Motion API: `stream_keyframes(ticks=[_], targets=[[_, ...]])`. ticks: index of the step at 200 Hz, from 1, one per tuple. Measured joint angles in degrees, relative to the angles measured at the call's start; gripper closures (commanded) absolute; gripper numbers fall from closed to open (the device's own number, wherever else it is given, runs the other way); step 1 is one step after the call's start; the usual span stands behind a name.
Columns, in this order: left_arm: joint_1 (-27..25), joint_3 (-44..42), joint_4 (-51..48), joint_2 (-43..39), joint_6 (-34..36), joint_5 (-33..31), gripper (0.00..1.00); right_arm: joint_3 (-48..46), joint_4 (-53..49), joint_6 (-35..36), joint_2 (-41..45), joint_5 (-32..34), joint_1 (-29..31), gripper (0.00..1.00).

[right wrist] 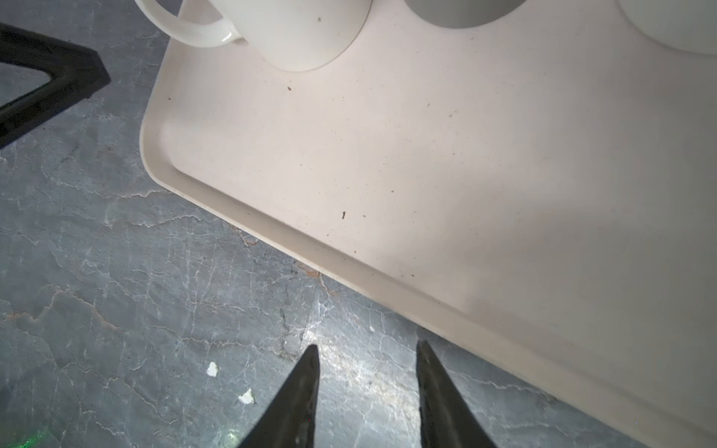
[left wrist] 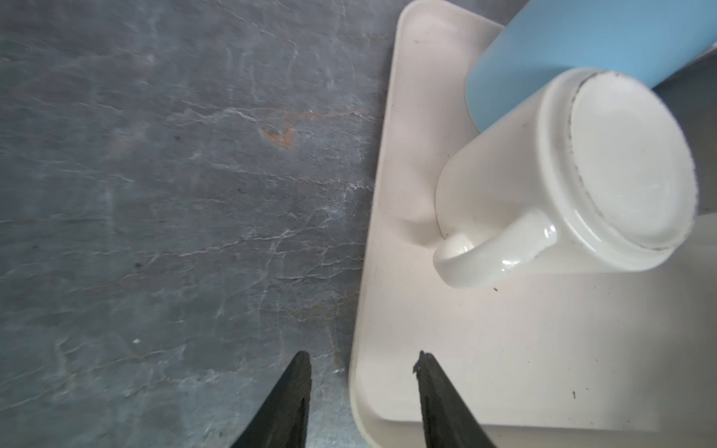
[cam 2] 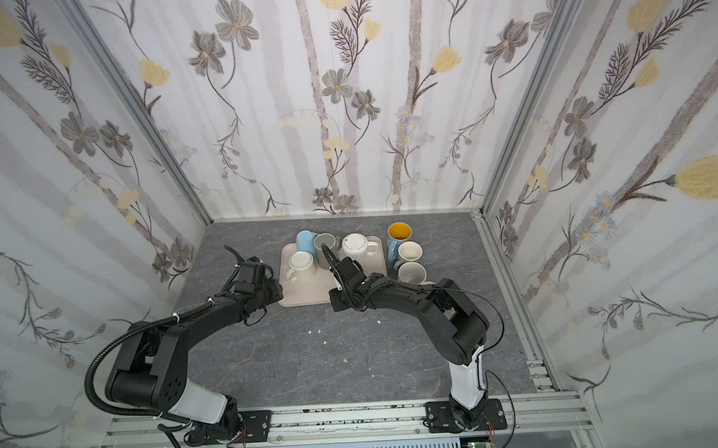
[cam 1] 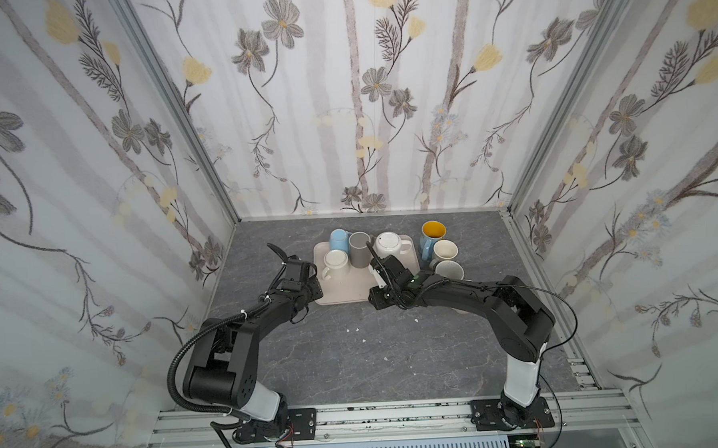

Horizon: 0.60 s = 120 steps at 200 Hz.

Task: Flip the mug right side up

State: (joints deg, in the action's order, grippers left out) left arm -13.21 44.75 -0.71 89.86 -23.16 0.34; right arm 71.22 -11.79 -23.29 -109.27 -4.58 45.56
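Roughly midway along the far part of the grey, marbled surface point(cam 1: 333, 351), we saw a white mug point(cam 1: 336, 262) standing upside down, base up, on the near left part of a cream tray point(cam 1: 343, 294). Its handle pointed toward the tray's near left corner. Behind it on the tray stood a light blue mug point(cam 1: 338, 238), a grey mug point(cam 1: 359, 252) and a larger white mug point(cam 1: 389, 244), which also showed its base. Off the tray, just to its right, three mugs stood right side up in a close row: a yellow-lined mug point(cam 1: 433, 229), a cream mug point(cam 1: 445, 251) and a speckled mug point(cam 1: 449, 269).

We saw the left hand point(left wrist: 362, 355) hovering above the tray's left edge, near the white mug but not touching it. Its fingers were partly spread with nothing between them. The right hand point(right wrist: 367, 345) hung over the bare surface just beside the tray's near edge, likewise partly spread and empty. Small white crumbs point(cam 1: 355, 330) lay on the surface, nearer the arms' bases.
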Motion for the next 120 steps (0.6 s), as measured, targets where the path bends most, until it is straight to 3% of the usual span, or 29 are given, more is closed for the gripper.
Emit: stream_keyframes(ticks=[59,120], targets=[[0.26,7.58,-0.81,11.02,2.27,-0.96,0.64,0.94,-0.94,0.42,-0.24,0.98,0.15,0.59],[0.57,10.73,1.18,16.17,3.32,-4.37,0.93,0.94,-1.33,0.46,0.24,2.19,-0.85,0.60]])
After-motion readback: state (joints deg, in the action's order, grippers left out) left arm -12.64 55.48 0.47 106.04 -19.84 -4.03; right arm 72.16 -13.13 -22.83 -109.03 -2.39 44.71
